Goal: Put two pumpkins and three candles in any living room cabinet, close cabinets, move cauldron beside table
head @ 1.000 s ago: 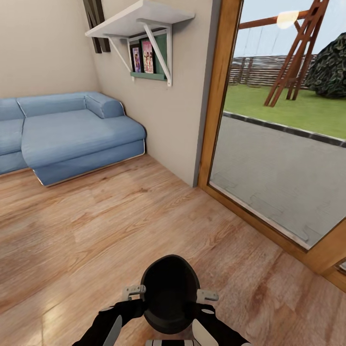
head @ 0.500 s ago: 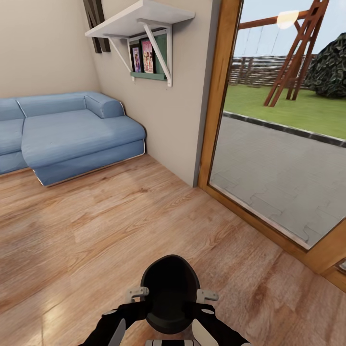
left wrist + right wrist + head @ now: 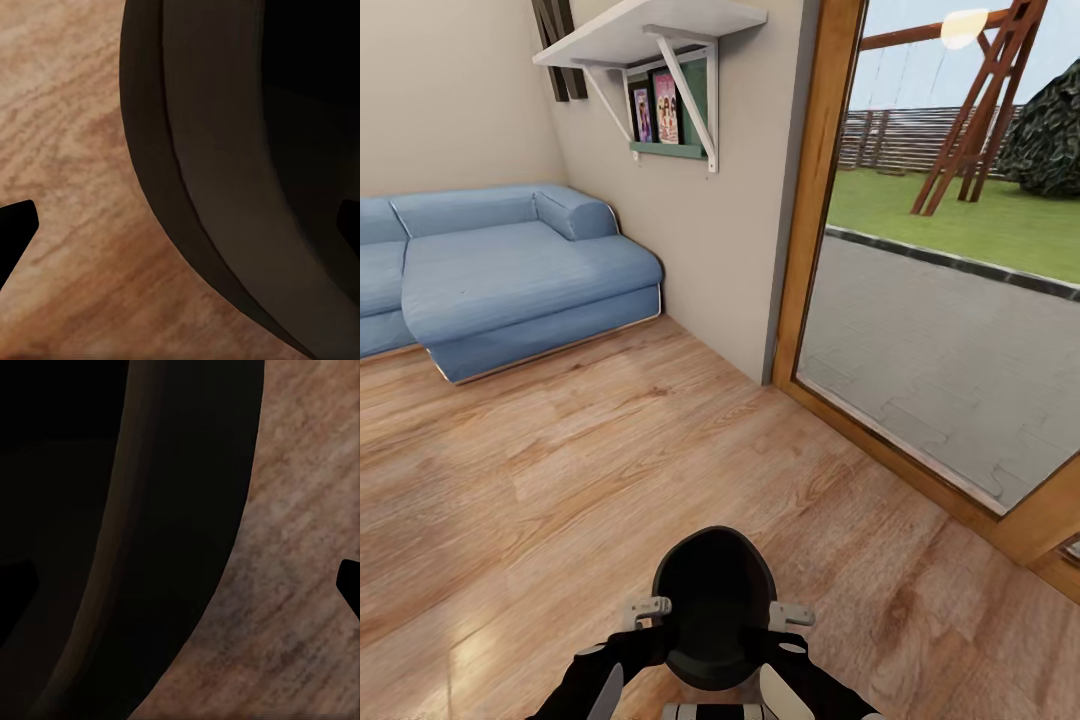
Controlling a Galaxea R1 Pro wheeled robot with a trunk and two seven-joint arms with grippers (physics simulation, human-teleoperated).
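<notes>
A black cauldron (image 3: pixel 713 610) hangs just in front of my trunk, low over the wooden floor (image 3: pixel 610 450). My left gripper (image 3: pixel 645 607) grips its rim on one side and my right gripper (image 3: pixel 792 615) grips the other side. In the left wrist view the cauldron's thick dark wall (image 3: pixel 247 150) runs between the two spread fingertips (image 3: pixel 16 225). The right wrist view has the same wall (image 3: pixel 150 510) between its fingertips (image 3: pixel 349 585). The pumpkins, candles, cabinet and table are out of view.
A blue corner sofa (image 3: pixel 510 275) stands at the back left against the wall. A white wall shelf (image 3: pixel 650 30) with picture frames hangs above it. A tall wood-framed glass door (image 3: pixel 940 300) onto a garden fills the right side.
The whole picture has shifted slightly up and left, so the camera moved. The cauldron stays held between both grippers in the same place.
</notes>
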